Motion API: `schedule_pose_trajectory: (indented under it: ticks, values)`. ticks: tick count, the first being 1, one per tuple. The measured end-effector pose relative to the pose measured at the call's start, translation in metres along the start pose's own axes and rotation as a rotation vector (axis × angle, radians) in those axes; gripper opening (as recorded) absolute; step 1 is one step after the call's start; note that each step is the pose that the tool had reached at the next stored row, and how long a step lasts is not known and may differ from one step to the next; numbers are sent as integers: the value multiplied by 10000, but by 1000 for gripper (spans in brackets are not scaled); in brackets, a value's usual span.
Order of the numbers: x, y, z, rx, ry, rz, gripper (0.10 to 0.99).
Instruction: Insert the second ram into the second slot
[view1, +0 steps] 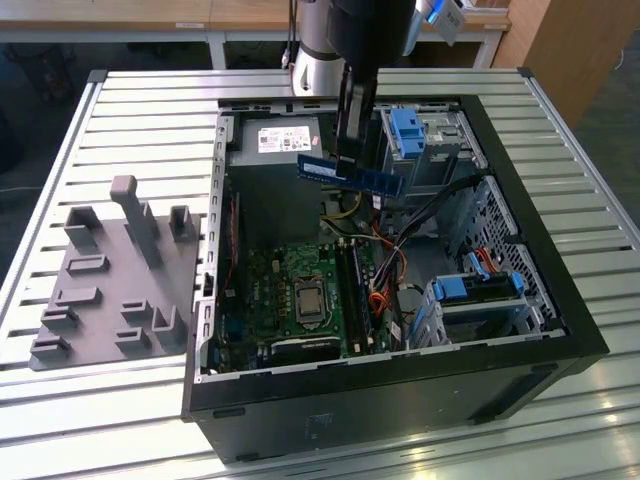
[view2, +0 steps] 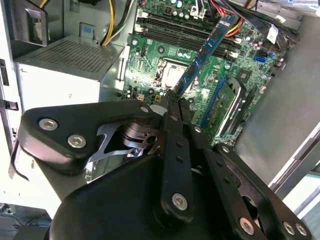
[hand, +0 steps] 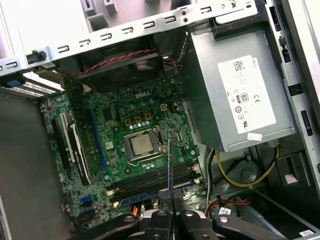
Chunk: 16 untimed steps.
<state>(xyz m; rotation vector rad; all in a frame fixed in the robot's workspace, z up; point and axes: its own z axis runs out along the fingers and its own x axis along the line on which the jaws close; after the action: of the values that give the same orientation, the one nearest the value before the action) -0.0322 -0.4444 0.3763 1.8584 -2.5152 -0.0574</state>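
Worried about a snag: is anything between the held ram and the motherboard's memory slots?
Nothing visible. The gripper holds the second ram in open air above the motherboard; the memory slots lie uncovered, with loose cables beside them on the exterior view's right.

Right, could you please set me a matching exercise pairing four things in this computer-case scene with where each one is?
Things:
1. long thin blue ram stick
2. grey metal power supply box with white label
3. grey plastic fixture plate with upright pegs
4. square silver processor
Places:
A. on the slatted table, outside the case
B. in the green motherboard's socket
C. clamped in the gripper, above the motherboard
D. inside the case, beside the motherboard
Pairs: 1-C, 2-D, 3-A, 4-B.
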Motion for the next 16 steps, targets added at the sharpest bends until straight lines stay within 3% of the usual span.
schedule_pose_trajectory:
  ticks: [16]
  values:
    - [9, -3, 4, 24, -3, 1203, 129]
